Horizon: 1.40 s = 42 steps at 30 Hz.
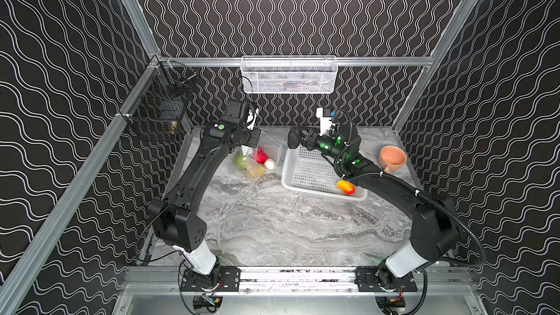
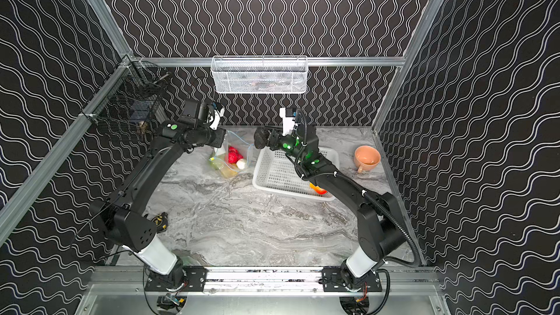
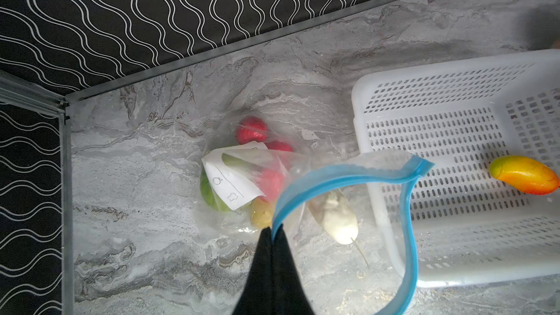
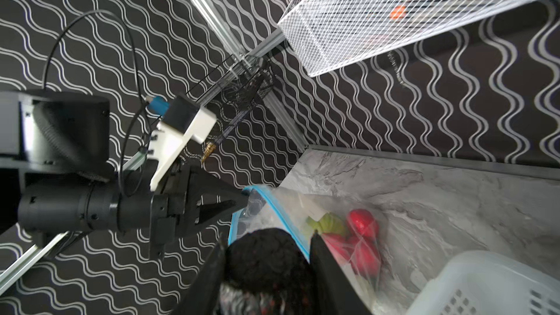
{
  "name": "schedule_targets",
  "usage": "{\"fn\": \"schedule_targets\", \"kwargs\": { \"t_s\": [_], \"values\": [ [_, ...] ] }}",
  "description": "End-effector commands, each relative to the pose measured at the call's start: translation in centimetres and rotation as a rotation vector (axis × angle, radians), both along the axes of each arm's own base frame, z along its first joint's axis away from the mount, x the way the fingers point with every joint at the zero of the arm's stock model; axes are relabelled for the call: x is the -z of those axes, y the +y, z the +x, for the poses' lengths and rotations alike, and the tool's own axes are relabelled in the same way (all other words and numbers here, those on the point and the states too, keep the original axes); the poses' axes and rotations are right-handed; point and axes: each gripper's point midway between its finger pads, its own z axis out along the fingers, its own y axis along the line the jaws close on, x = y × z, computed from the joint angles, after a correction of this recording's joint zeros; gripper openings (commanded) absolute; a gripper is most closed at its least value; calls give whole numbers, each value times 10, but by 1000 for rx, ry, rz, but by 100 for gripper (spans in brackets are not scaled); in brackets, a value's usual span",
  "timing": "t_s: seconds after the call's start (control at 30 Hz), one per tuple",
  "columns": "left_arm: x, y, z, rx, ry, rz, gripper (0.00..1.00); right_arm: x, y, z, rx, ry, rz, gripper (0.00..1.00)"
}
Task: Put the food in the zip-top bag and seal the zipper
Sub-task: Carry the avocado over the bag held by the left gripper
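Pinching the zipper (image 3: pixel 342 178) with the left gripper (image 3: pixel 271 233), jaws fully closed on that blue strip. Holding the bag (image 1: pixel 274 151) up by it, with the mouth hanging in an open loop just past the jaws.

Clamping the avocado (image 4: pixel 266 265) in the right gripper (image 4: pixel 268 246), jaws squeezing its dark body from both sides and standing partway apart to fit it. Hovering that avocado up off the table (image 1: pixel 272 231), right near the bag mouth and just across from the left jaws; showing the same way in both top views.

Peeking down past the left jaws into the bag: spotting the melon (image 3: pixel 207 190), strawberries (image 3: pixel 251 130) and lemon (image 3: pixel 260 215) lying low at the bottom, well below the jaws, with the white label (image 3: pixel 233 177) folded over the melon. Plainly seeing the radish (image 3: pixel 336 221) too, thin root tail and all, tbh.

Spotting the mango (image 3: pixel 524 174) lying alone in the basket (image 3: pixel 424 92), off to the side of the left jaws and well back from the right ones, touching neither. Also catching a cup (image 1: pixel 392 156) past the basket, far from both jaws.
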Motion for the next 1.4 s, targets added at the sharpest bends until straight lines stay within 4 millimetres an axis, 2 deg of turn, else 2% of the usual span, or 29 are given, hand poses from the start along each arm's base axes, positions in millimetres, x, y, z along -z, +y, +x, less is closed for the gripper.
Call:
{"fn": "schedule_targets", "kwargs": {
  "t_s": [0.0, 0.63, 1.0, 1.27, 1.3, 1.37],
  "values": [
    [-11, -3, 0, 9, -26, -51, 0, -19, 9, -2, -23, -62, 47, 21],
    [-30, 17, -2, -18, -53, -107, 0, -22, 76, -18, -187, -121, 72, 21],
    [-35, 12, 3, -6, -43, -125, 0, -16, 114, -29, -169, -209, -85, 22],
    [-39, 12, 2, -9, -50, -128, 0, -2, 123, -16, -140, -183, -117, 22],
    [-40, 13, 2, -10, -52, -129, 0, 9, 126, -11, -136, -167, -130, 22],
    [-40, 12, 2, -8, -49, -134, 0, 15, 129, -7, -131, -150, -141, 22]
  ]
}}
